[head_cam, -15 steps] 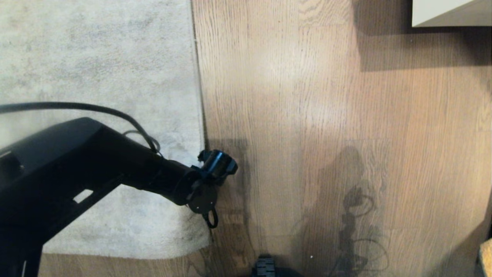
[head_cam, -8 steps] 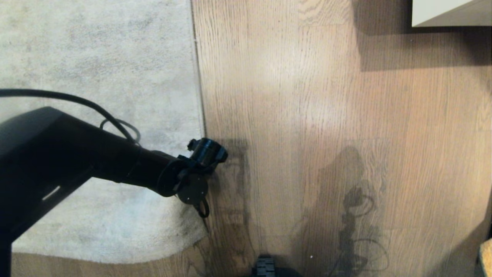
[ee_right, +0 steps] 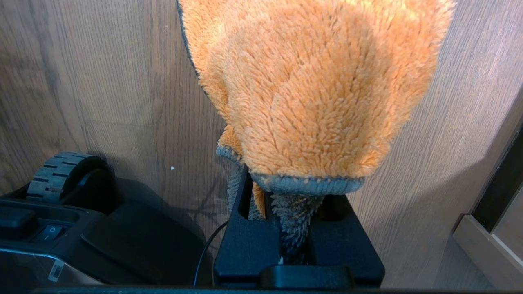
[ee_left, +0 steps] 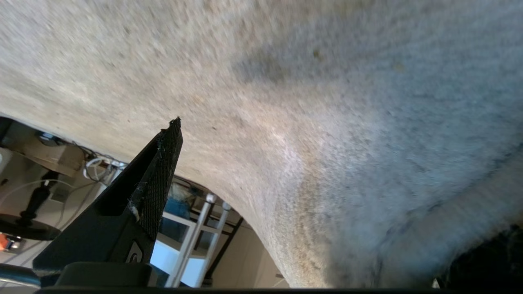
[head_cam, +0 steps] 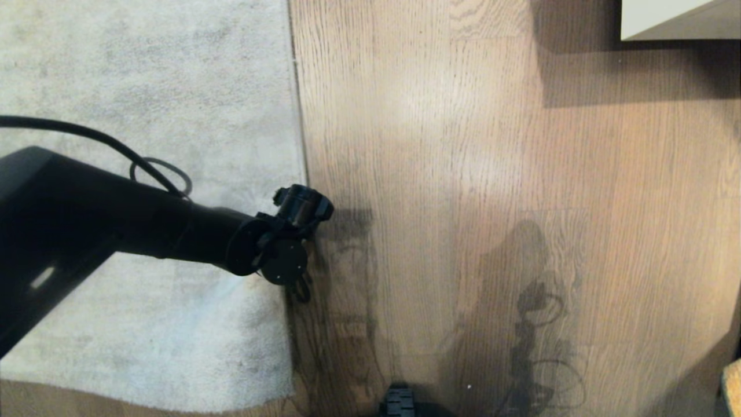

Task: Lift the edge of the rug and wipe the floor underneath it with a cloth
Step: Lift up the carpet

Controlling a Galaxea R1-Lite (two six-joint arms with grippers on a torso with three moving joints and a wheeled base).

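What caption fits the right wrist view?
Right gripper shut on a fluffy orange cloth above the wood floor.

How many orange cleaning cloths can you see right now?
1: the fluffy orange cloth pinched in the right gripper above the wood floor. Others may be hidden.

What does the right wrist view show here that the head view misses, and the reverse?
Only the right wrist view shows the orange cloth clamped in the right gripper, hanging over the floor. Only the head view shows the rug edge and the left arm reaching across the rug with the left gripper at that edge. Both show the wood floor and the robot's base wheel.
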